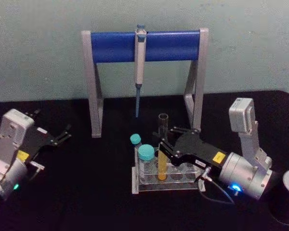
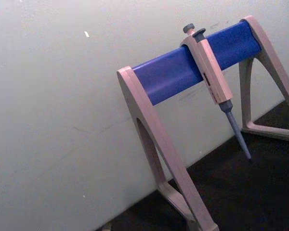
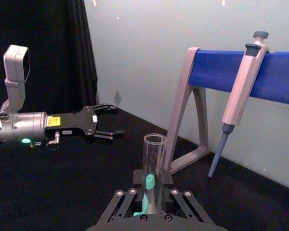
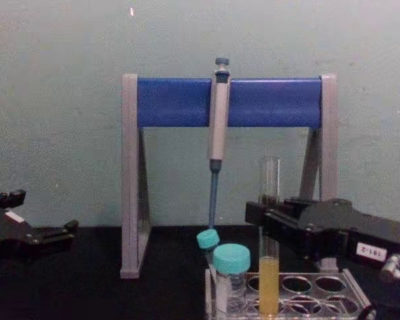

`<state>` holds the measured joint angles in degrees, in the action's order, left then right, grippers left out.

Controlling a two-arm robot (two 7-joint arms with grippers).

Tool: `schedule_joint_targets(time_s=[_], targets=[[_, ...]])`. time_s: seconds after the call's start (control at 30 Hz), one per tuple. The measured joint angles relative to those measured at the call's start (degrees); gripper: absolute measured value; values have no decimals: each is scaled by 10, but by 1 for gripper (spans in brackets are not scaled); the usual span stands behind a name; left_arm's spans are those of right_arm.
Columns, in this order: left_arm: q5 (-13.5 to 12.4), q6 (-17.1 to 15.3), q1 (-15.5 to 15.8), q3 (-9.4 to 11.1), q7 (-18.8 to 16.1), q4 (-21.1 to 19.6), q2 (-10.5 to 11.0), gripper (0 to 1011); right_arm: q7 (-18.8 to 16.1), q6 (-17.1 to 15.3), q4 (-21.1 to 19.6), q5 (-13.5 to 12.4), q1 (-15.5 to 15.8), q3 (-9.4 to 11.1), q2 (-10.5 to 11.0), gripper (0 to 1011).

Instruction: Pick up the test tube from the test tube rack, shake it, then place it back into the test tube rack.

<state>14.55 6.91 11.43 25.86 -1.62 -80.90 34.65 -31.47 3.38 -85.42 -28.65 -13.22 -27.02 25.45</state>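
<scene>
Right gripper [image 1: 160, 144]: reaching in over the test tube rack [image 1: 183, 186]. I read its jaws as narrow, closed on the test tube [image 1: 163, 122] at about mid-height.
Test tube: upright between the right jaws. Its open rim stands above them and its lower part runs down below them into a hole of the rack. From the chest view I log yellow liquid [image 4: 269, 287] in the lower part only, all of it under the jaws.
Test tube rack: on the bench [image 1: 86, 192], directly beneath the right jaws. It is clear plastic with round holes on top. I cannot tell which hole holds the tube.
2 teal-capped tubes [image 1: 146, 153]: in the rack, just beside the right jaws, on the side facing the left gripper [image 1: 65, 134]. The smaller 1 stands farther back and tilted.
Left gripper: over the bench, well apart from the rack, jaws spread wide.
Pipette [image 1: 140, 62]: hanging from the blue bar of the pipette stand [image 1: 111, 46], beyond the right jaws, tip down.
Pipette stand: on the bench behind the rack, near the wall.
</scene>
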Motion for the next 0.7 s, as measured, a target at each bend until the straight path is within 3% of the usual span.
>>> schedule_joint_targets(time_s=[0.7], targets=[[0,0,0,0,0,0,0,1001,-1,-2,21,7,1,-2,-11,232]])
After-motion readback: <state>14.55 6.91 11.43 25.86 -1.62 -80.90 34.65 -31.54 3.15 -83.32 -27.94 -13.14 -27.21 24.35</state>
